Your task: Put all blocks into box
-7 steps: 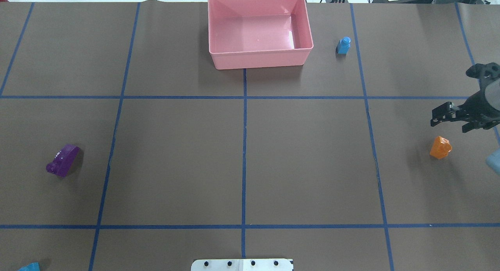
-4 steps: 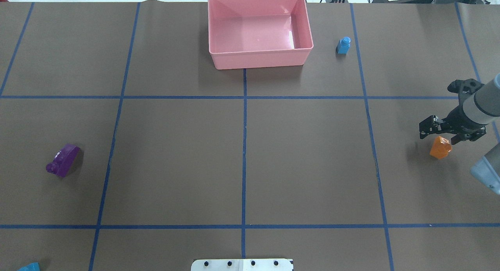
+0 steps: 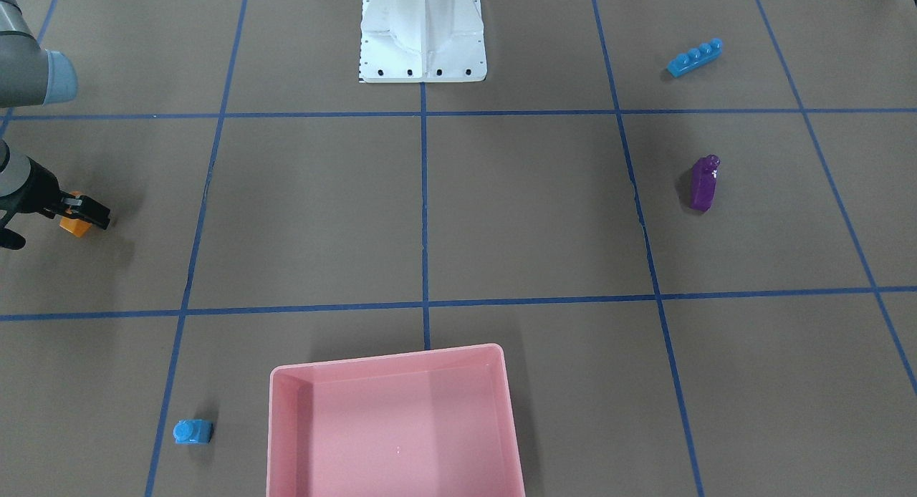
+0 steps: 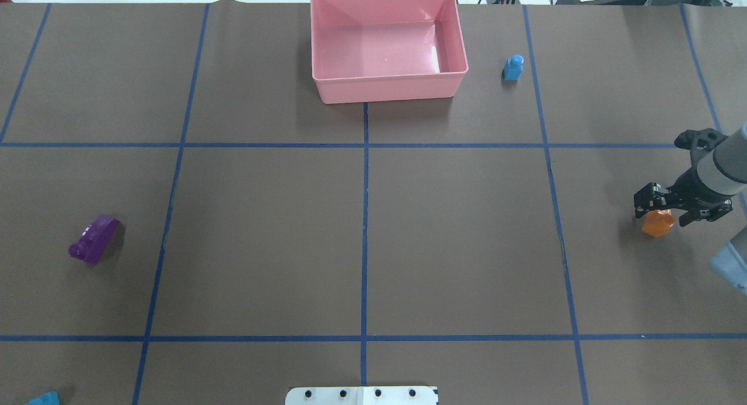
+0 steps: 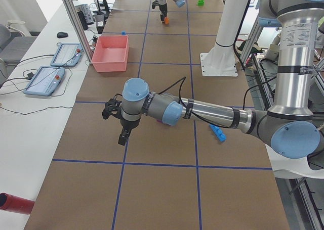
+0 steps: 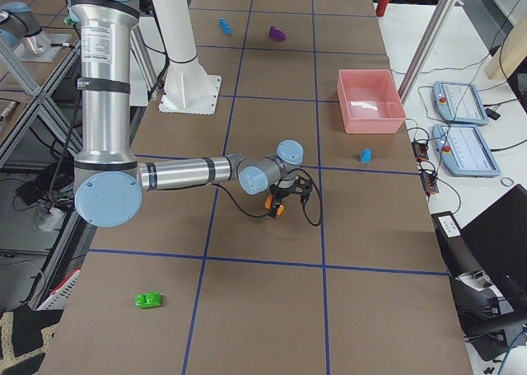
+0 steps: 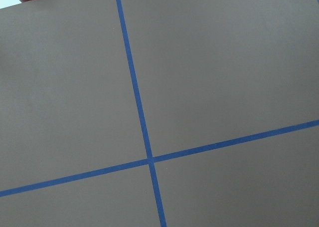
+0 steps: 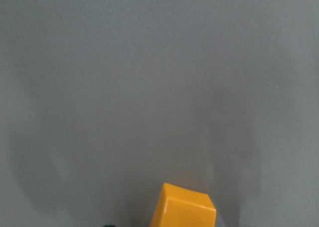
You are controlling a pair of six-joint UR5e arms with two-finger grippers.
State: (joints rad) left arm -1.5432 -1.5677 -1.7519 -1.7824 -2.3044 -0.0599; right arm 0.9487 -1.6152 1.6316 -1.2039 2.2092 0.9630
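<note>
Item: right end effector [image 4: 670, 210]; step in hand, by the look of it = grasp orange block [image 4: 658, 224]. State: fingers spread wide, nothing held. It hangs low over the block, which looks nearer one finger than the other; contact can't be told. Block loc.: on counter [image 4: 455, 247], robot's right side, well apart from the empty pink box [image 4: 385, 91]. Handling: centre the block btwn the fingers before you close, and drop until the pads flank its flat sides, not the stud. Close slowly; glossy plastic will likely tip or squirt out if pinched off-centre. Left end effector [image 5: 117, 125]: over bare counter, side view only, so open/closed can't be told. Also pending: small blue block [image 4: 513, 67] just beside box, purple block [image 4: 93, 239], long blue block [image 3: 693, 58], green block [image 6: 149, 299].
</note>
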